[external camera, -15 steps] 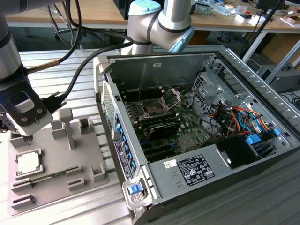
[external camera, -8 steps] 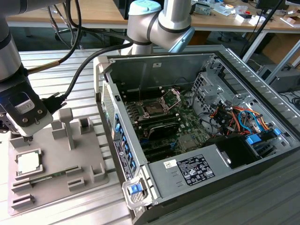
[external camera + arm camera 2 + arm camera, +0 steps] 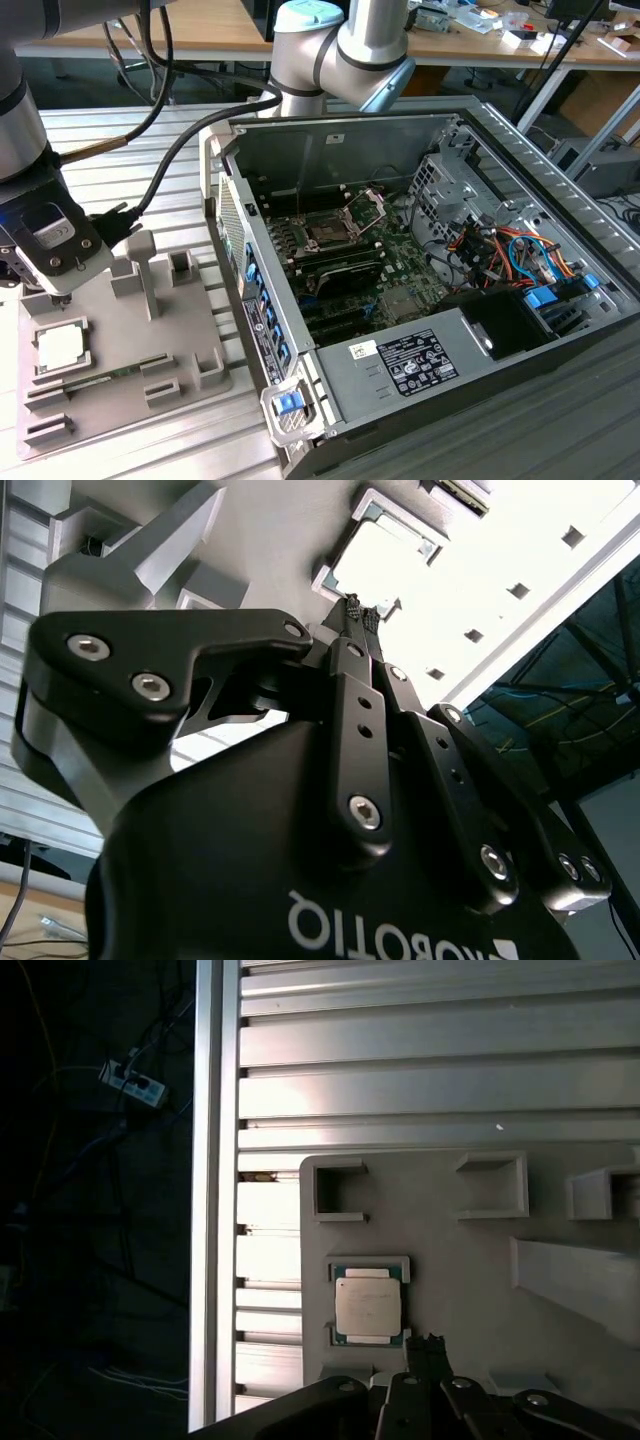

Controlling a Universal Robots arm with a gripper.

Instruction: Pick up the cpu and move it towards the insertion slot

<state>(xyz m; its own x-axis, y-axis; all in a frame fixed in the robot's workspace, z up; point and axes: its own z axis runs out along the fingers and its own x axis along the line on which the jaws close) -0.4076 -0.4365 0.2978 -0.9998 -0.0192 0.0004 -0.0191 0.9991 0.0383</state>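
Black pincer (image 3: 427, 1346), closed narrow and empty, hovered just beside the cpu (image 3: 368, 1307), which lay in a recess of the grey tray (image 3: 470, 1280), seemingly to keep it square for gripping, well apart from the insertion slot (image 3: 330, 232).

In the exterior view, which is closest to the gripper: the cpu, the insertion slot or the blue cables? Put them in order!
From the gripper:
1. The cpu, in the grey tray, just by it.
2. The insertion slot, inside the computer case, mid-picture.
3. The blue cables, at the case's far end, on the exterior view's right.
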